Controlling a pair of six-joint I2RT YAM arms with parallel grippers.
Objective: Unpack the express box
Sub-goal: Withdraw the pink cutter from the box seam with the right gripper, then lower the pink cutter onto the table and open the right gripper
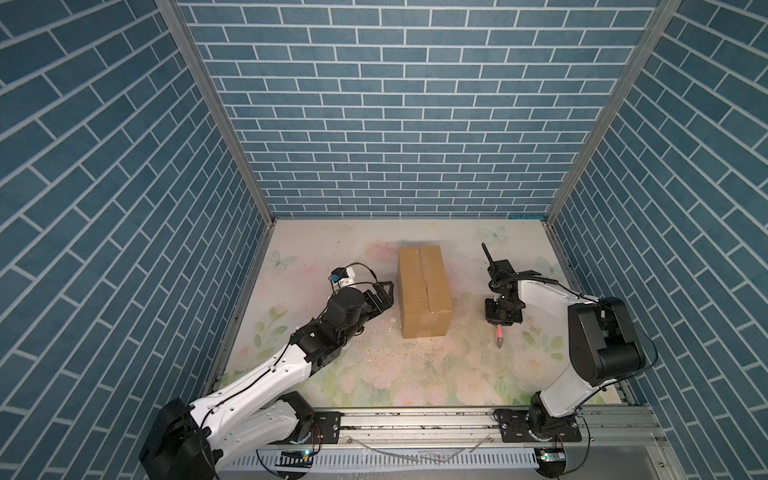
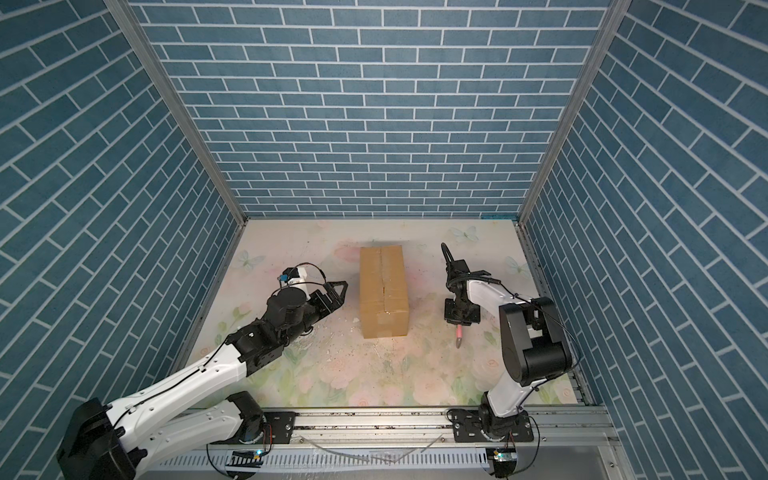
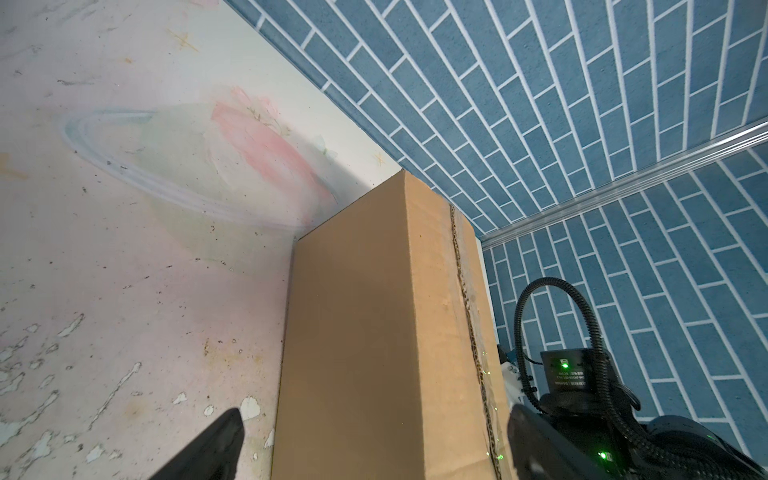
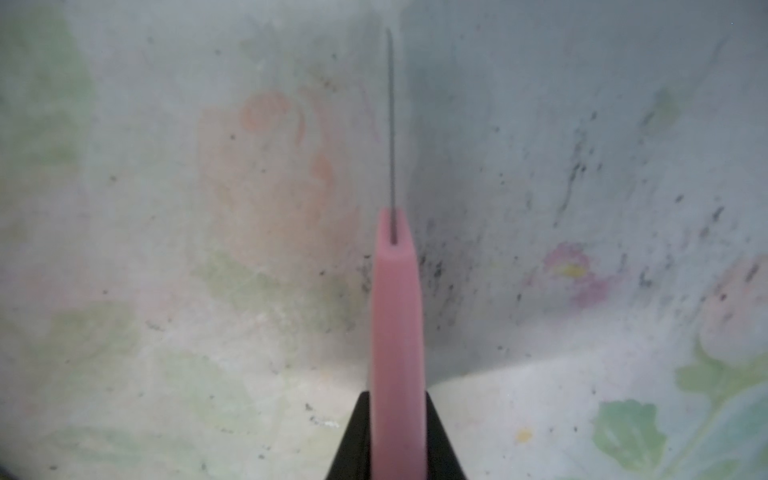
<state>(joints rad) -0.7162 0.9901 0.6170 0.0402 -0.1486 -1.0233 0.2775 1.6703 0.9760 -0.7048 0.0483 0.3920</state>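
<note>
Both top views: we see left gripper [image 1: 386,296] spread wide beside the brown oblong cardboard express box [image 1: 424,291], right gripper [image 1: 500,323] clamping a pink-handled knife [image 1: 499,336].

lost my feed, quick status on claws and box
Left claw open beside plain brown cardboard express box. Right claw shut on pink-handled knife, clear of box. Flaps closed, nothing in the way.

Clamped between black fingers [image 4: 353,440] of right gripper [image 4: 397,399]: pink knife [image 4: 397,324]; thin grey blade [image 4: 390,124] seen edge-on, pointing away; beneath, blurred floral tabletop [image 4: 145,270]; scattered dark flecks [image 4: 577,174].
</note>
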